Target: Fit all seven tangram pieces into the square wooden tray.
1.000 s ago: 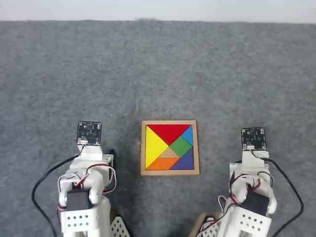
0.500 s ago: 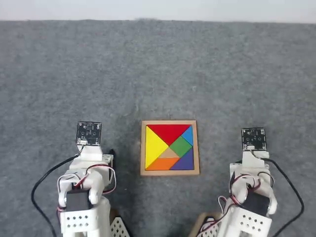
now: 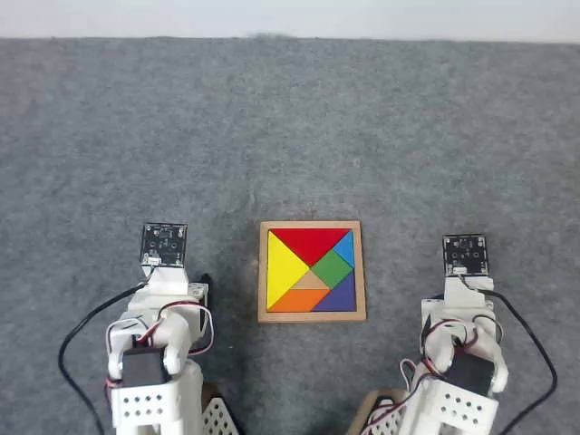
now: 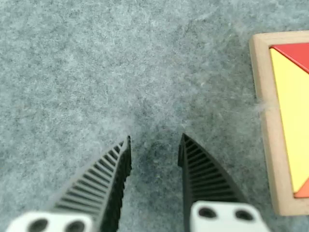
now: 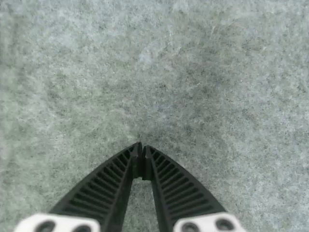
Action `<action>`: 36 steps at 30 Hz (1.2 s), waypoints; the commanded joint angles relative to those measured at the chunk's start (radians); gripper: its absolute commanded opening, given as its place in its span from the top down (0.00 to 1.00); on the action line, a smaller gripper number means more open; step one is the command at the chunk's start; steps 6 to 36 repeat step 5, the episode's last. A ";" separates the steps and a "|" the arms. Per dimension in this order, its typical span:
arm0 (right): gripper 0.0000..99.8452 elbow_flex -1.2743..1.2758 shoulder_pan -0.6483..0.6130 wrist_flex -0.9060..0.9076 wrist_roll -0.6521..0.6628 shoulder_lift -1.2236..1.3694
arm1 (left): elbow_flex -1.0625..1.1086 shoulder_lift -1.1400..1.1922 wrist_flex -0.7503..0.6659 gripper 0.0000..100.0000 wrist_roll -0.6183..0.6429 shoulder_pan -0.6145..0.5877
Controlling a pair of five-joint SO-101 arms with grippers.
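Seven tangram pieces (image 3: 312,270) fill the wooden tray (image 3: 312,225); left gripper (image 4: 155,138), jaws parted, sits near its edge, right gripper (image 5: 141,145) pinched closed over carpet (image 5: 193,72) opposite.

A grey felt mat (image 3: 290,136) covers the whole tabletop. Its nap is short and fuzzy, mottled in lighter and darker grey, with no seams or folds to be seen. Along the mat's far edge runs a pale, plain strip (image 3: 290,18); whether it is a wall or bare surface cannot be told. That far edge is nearly straight, with a slight bulge near its middle. At the mat's near edge, right of its middle, the corner of a tan board (image 3: 366,408) lies on the felt. A thin wisp of pale fibres (image 4: 263,107) stands up from the mat's surface.
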 commanded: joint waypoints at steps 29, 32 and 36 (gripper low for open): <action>0.99 0.017 0.015 0.010 0.005 0.001 | -0.012 -0.011 0.006 0.85 -0.009 0.006; 0.99 0.017 0.015 0.010 0.005 0.001 | -0.012 -0.011 0.006 0.85 -0.009 0.006; 0.99 0.017 0.015 0.010 0.005 0.001 | -0.012 -0.011 0.006 0.85 -0.009 0.006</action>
